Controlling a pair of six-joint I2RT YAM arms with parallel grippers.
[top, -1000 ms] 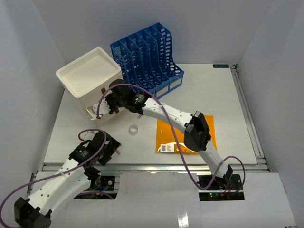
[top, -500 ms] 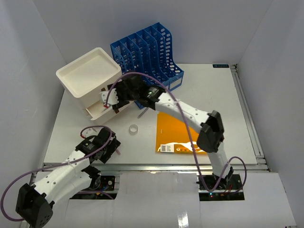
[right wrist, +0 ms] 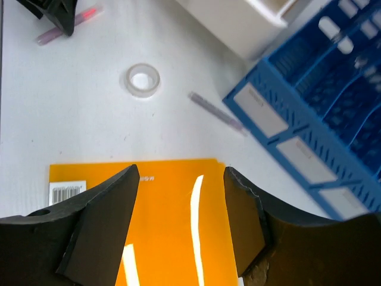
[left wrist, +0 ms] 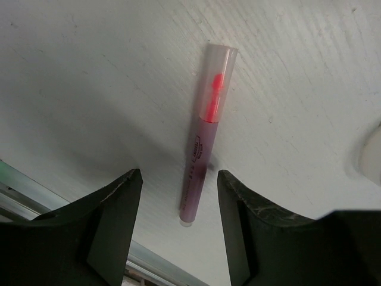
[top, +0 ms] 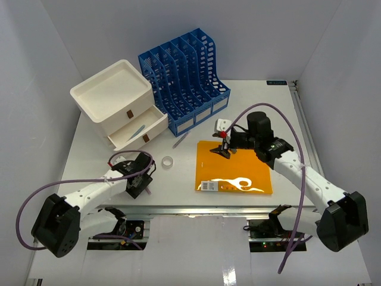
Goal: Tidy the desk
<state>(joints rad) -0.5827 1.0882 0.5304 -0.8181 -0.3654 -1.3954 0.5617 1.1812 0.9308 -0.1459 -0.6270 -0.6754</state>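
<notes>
White walls box in the desk [top: 274,119], which lies flat ahead of both arm bases.
Compared with a second ago, we see the right gripper [top: 224,150] drawn back from the white drawer box [top: 113,92]. It now hangs over the orange folder [top: 238,170] with its jaws apart and nothing between them. The lower drawer [top: 141,128] stands open. The left gripper [left wrist: 178,176] has come down close to the desk, its jaws spread either side of a pink highlighter [left wrist: 202,137] without touching it. The tape ring [top: 168,161], purple pen [top: 180,140] and blue file rack [top: 184,71] have stayed put.
</notes>
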